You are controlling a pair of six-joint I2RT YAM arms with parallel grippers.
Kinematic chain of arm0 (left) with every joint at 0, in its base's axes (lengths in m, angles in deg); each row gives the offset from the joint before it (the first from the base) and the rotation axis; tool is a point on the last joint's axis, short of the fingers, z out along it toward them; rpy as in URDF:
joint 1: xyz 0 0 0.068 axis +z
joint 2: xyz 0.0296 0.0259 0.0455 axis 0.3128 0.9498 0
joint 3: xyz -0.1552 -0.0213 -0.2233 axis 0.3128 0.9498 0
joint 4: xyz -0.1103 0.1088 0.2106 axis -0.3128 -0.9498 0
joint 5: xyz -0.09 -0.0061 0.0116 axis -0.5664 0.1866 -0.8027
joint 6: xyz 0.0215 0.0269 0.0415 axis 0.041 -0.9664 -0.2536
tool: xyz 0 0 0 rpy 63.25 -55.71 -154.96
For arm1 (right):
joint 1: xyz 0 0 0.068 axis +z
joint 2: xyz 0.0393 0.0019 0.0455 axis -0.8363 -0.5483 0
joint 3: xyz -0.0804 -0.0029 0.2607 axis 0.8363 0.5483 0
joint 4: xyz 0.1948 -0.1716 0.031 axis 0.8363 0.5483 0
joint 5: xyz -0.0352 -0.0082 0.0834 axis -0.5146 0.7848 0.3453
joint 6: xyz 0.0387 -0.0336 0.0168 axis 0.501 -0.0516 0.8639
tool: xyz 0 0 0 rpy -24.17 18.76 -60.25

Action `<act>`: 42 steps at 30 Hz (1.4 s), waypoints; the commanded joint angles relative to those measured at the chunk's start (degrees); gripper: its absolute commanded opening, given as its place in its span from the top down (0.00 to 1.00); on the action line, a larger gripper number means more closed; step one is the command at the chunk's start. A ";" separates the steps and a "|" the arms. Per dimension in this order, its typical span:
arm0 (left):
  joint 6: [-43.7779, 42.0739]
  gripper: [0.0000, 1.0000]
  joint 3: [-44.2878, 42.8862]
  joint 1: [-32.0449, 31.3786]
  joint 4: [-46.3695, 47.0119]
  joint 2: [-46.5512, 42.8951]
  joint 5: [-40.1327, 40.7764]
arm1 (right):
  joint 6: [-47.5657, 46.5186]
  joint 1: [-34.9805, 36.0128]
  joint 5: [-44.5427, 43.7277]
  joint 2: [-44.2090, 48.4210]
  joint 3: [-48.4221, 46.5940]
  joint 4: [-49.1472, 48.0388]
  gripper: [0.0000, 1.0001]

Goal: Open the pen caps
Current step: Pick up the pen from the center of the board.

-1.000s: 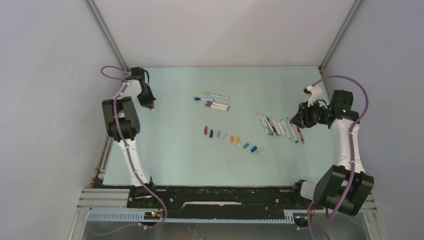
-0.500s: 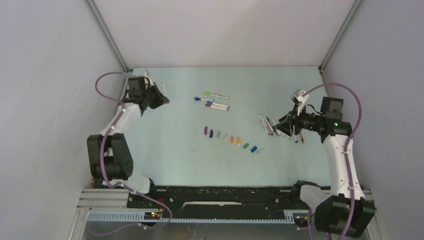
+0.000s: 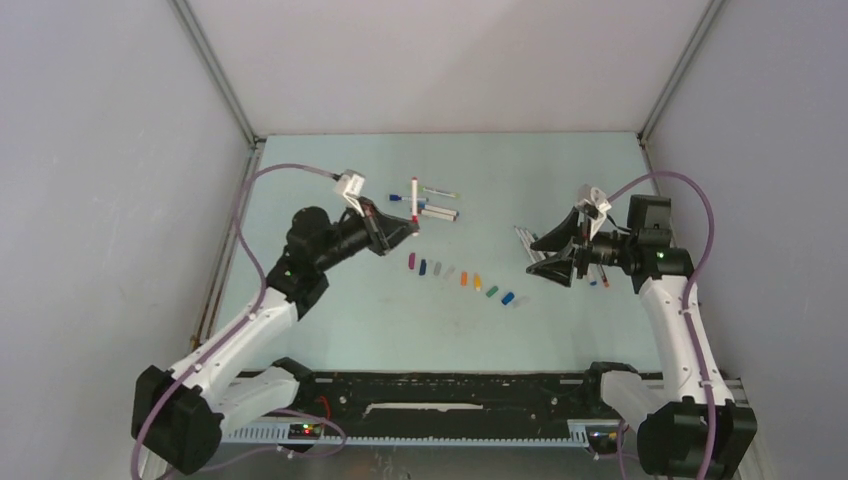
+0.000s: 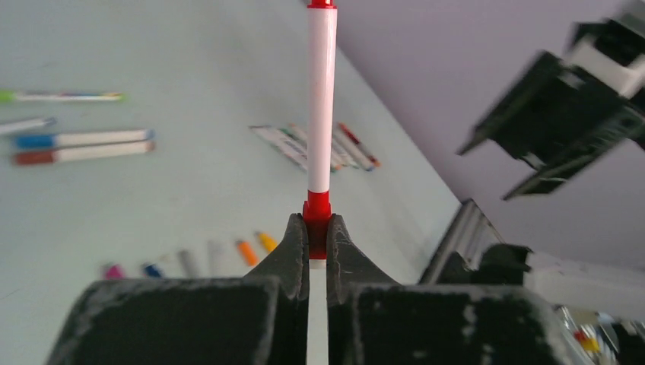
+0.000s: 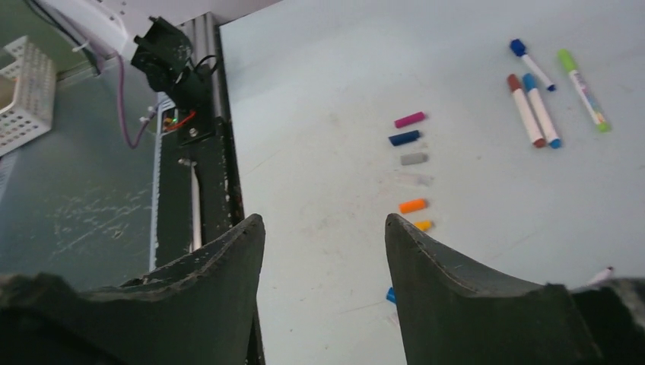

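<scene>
The left gripper (image 4: 317, 228) pinches the red pen (image 4: 321, 99) by one red end above the middle of the bench (image 3: 350, 300), barrel running crosswise to its fingers. The right gripper (image 5: 323, 220), spread and empty, faces it from the right, so the pen's free end lies to that gripper's left.

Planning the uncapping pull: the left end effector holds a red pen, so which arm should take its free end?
Right, I'd judge: the right end effector is open, empty and facing the red pen, which the left end effector grips by one end, leaving the other end free.
</scene>
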 commanded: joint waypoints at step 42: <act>3.69 1.00 -9.10 -38.28 20.94 25.28 21.05 | 69.16 7.65 -7.39 -0.73 20.76 -59.96 0.64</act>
